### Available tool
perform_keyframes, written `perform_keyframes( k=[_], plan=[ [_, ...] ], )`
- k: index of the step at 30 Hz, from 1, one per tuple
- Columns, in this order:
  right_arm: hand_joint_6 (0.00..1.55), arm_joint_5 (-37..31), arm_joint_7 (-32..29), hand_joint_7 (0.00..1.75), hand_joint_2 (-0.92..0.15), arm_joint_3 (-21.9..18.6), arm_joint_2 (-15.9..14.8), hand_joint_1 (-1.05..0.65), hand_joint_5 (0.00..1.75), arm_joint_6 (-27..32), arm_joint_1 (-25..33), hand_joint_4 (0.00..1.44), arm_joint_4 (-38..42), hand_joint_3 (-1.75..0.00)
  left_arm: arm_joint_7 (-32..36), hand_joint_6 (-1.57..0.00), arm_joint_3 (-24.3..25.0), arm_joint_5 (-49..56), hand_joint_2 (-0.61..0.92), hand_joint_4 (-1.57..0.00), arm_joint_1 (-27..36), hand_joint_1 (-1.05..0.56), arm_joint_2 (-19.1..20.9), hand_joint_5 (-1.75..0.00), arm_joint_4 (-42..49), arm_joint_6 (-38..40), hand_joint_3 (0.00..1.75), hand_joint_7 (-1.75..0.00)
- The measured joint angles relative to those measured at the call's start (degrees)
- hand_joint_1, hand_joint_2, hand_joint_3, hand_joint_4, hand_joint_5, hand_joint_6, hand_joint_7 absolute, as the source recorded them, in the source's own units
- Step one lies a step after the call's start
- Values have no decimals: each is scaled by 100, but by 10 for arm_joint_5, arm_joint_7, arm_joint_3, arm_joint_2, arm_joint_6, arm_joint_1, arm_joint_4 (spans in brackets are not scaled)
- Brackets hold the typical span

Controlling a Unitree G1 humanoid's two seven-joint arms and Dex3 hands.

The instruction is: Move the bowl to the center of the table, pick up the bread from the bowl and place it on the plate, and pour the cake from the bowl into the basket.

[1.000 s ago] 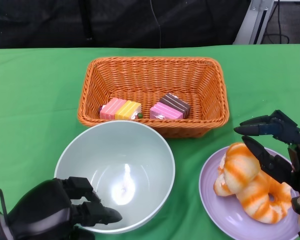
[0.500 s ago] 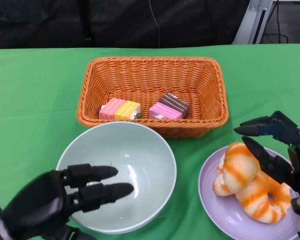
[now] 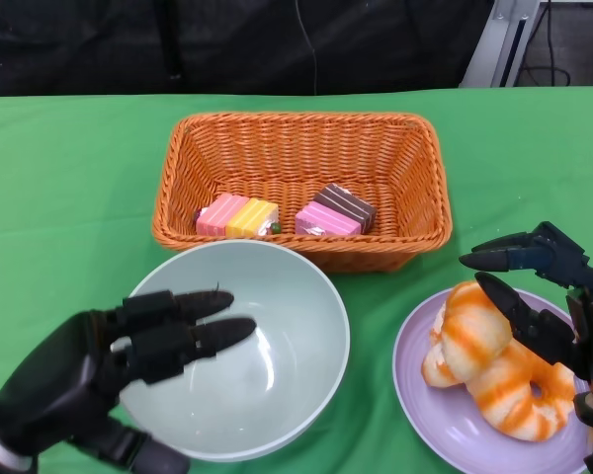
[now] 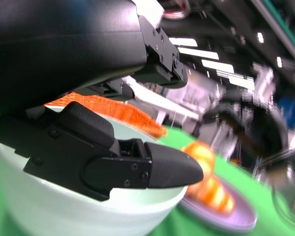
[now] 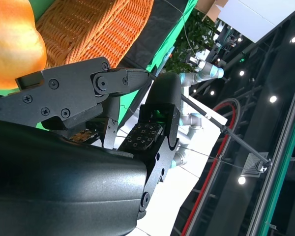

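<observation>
Bowl empty on counter, in front of basket; bread on plate.
Left hand hovers over the bowl's near-left rim, fingers spread, holding nothing. Right hand is beside the bread, fingers apart, empty. Two cakes lie inside the basket.

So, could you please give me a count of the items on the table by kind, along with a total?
Cake pieces: 2, one pink and yellow, one pink and brown, both in the basket
Bread: 2, on the plate
Baskets: 1
Bowls: 1, empty
Plates: 1
Total: 7
</observation>
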Motion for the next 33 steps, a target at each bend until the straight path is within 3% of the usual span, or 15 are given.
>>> perform_keyframes(
  k=[4, 10, 16, 22, 28, 33],
  plan=[
    [81, 0, 0, 68, -92, 0, 0, -29, 104, 0, 0, 77, 0, -24, -90, -48, -1, -153, 92, -57, 0, -78, -35, -5, 25, 4, 33, -3],
    [81, 1, 0, 68, -92, 0, 0, -29, 105, -4, 0, 78, 4, -24, -237, -52, 32, -332, 92, -62, 12, -68, -84, -5, -5, 84, 26, -2],
    [80, 5, 0, 68, -92, 0, 0, -30, 105, -9, -1, 77, 12, -25, -322, -54, 96, -381, 92, -64, 17, -56, -117, -5, -26, 133, 19, -2],
    [80, 12, 1, 68, -92, 0, 0, -28, 105, -10, -2, 77, 14, -25, -399, -57, 145, -439, 92, -69, 20, -33, -160, -5, -30, 171, 14, -2],
    [80, 17, 2, 68, -92, 0, 1, -27, 105, -15, -6, 78, 16, -24, -426, -60, 194, -441, 92, -75, 18, -24, -204, -6, -25, 194, 16, -2],
    [81, 41, 9, 68, -92, 0, 3, -24, 104, -17, -8, 78, 15, -23, -428, -81, 229, -439, 92, -95, 14, -14, -247, -13, -17, 199, 18, -8]
  ],
)
